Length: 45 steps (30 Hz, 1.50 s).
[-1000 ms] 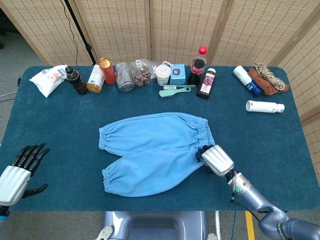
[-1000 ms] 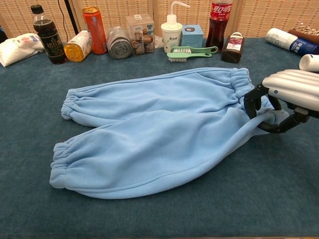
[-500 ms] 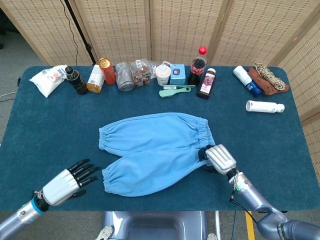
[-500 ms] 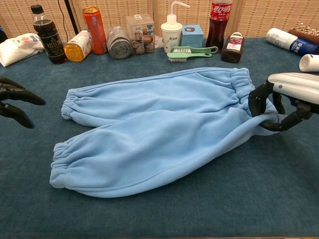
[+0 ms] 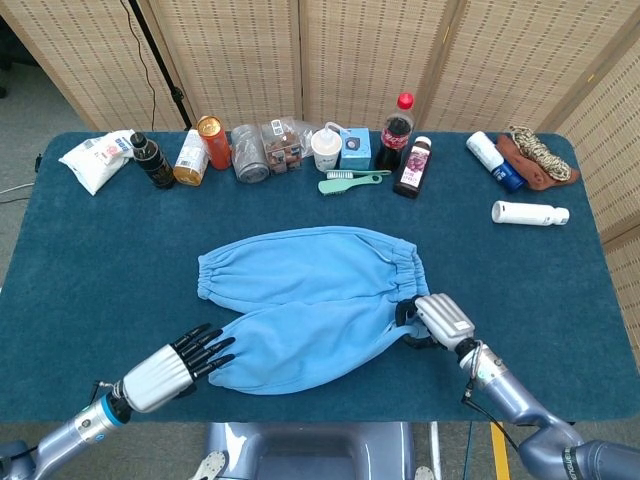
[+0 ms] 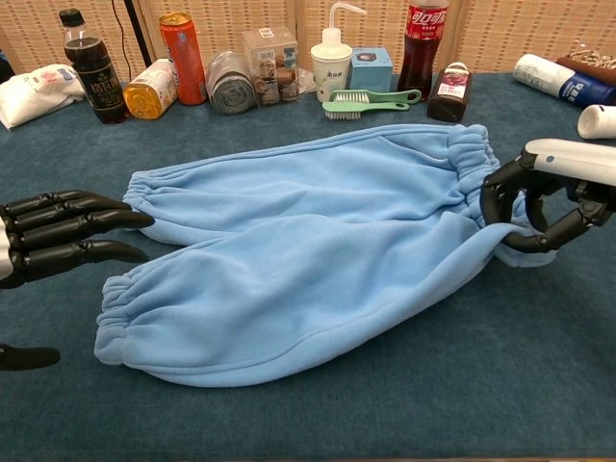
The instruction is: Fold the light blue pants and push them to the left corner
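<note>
The pants (image 5: 310, 305) lie mid-table (image 5: 100, 250), legs pointing left, waistband right. The right hand (image 5: 432, 322) sits at the waistband's near corner; the left hand (image 5: 180, 362) lies just left of the near leg's cuff. Behind the pants a row of bottles (image 5: 400, 130) lines the far edge, a brush (image 5: 350, 182) before it.

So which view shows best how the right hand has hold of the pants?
The chest view: the right hand shows side-on, its dark fingers curled around the waistband end of the pants. The head view looks down on the hand's back, hiding most of the fingers.
</note>
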Each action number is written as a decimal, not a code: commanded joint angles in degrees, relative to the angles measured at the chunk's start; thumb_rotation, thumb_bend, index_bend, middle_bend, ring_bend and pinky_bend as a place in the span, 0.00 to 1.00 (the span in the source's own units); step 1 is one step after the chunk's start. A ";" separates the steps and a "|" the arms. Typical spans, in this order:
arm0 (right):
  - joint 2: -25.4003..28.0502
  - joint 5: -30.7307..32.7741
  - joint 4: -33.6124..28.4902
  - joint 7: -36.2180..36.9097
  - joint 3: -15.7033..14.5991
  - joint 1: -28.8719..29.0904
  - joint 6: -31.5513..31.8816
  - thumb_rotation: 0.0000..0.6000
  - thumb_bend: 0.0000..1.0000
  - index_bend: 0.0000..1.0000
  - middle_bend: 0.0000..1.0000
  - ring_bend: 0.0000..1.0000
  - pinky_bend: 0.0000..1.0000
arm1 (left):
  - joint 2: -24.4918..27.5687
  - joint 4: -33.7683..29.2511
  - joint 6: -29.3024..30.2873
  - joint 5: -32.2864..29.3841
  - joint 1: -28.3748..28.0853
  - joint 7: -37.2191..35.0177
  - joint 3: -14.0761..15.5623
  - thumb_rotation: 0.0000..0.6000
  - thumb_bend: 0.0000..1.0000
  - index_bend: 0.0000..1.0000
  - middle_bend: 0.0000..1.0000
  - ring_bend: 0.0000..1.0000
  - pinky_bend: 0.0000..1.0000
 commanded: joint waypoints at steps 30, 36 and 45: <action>1.19 1.98 -0.59 5.50 -0.32 1.52 -3.16 1.00 0.56 0.63 0.52 0.46 0.60 | -12.08 9.13 -1.49 -5.06 -2.72 -2.62 2.03 1.00 0.09 0.34 0.23 0.28 0.20; 1.36 2.29 -0.95 5.87 -0.17 1.69 -3.24 1.00 0.56 0.63 0.52 0.46 0.60 | -13.22 10.62 1.85 -5.29 -3.10 -2.78 1.48 1.00 0.20 0.59 0.43 0.42 0.25; 2.05 2.45 -1.31 6.65 -0.02 1.83 -3.16 1.00 0.56 0.63 0.52 0.46 0.60 | -13.44 10.61 2.84 -8.64 -3.52 -3.86 -0.07 1.00 0.27 0.73 0.54 0.50 0.30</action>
